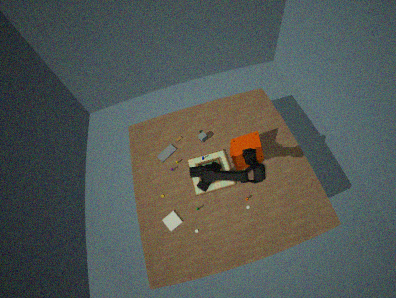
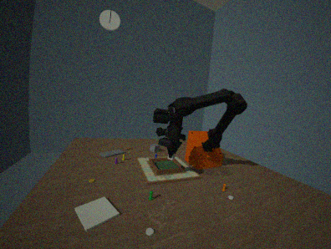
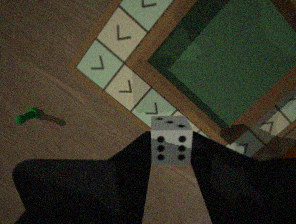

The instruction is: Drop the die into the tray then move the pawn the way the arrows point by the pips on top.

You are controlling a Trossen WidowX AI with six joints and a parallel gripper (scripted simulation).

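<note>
My gripper [image 2: 170, 154] [image 3: 168, 137] is shut on the white die [image 2: 170, 158] [image 3: 171, 150], held above the board. In the wrist view a six-pip face and a three-pip face show. The board [image 2: 147, 175] [image 3: 126, 86] has arrowed squares around the dice tray [image 2: 166, 165] [image 3: 220, 75], whose green floor is bare where it shows. In the top view the arm covers part of the board [image 1: 226, 161] and hides the fingers. The blue pawn [image 1: 203, 158] [image 2: 155, 156] stands on the ring's far side.
An orange box [image 1: 245, 143] [image 2: 196, 139] is beside the arm's base. A green pawn [image 1: 198, 208] [image 2: 150, 195] [image 3: 28, 115] and an orange pawn [image 1: 248, 198] [image 2: 224, 187] are off the board. A white square slab [image 1: 172, 221] [image 2: 97, 213] and a grey slab [image 1: 167, 153] [image 2: 113, 154] lie farther off.
</note>
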